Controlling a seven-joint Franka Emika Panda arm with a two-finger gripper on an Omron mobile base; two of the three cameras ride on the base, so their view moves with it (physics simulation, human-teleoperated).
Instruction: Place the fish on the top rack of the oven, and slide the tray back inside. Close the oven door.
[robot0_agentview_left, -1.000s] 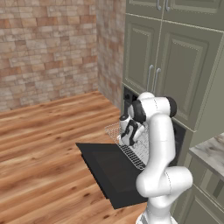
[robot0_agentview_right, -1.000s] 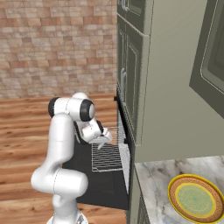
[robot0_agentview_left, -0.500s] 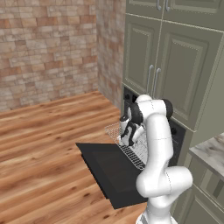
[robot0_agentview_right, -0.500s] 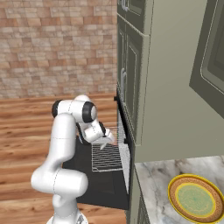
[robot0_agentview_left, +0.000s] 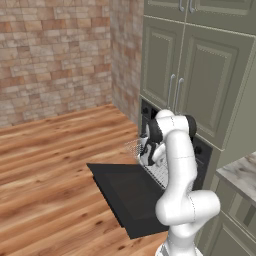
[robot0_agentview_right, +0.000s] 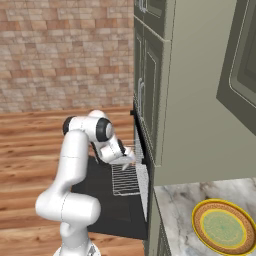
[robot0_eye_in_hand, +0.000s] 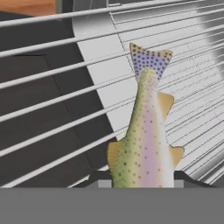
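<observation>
Claw: my gripper (robot0_eye_in_hand: 142, 183) is pinching the fish (robot0_eye_in_hand: 144, 144) by its head end, fingers pressed against its flanks. In the hand view the body runs up from between the tips, tail fanned out at the top.

Fish: right above the bars of the top rack (robot0_eye_in_hand: 65, 111), speckled, pink-striped flank toward the lens. Touching the wires or a hair above them? I can't tell from this angle.

Rack: pulled out of the oven (robot0_agentview_left: 200, 150) over the open oven door (robot0_agentview_left: 130, 195). From the right base view I see the wire grid (robot0_agentview_right: 125, 179) sticking out past the oven's front, with the wrist hanging over its inner end.

Change: over the last second the arm has crept only slightly toward the oven mouth, elbow leaning in a touch; the grip has not moved at all. The rack has slid a little way into the oven; the door lies just as it did.

Meaning: I read this as the last stretch of the set-down. The fish is over the right shelf, so what's left of step one is a small drop and a release.

Next: I'd settle it flat across several bars before letting go, so it doesn't slip between them. Then push the rack in and lift the door.

Risk: the fish is slender and the gaps are wide; a lengthwise drop could let it tip through.

Elsewhere: yellow plate (robot0_agentview_right: 222, 227) sits on the counter (robot0_agentview_right: 180, 200), well apart.
</observation>
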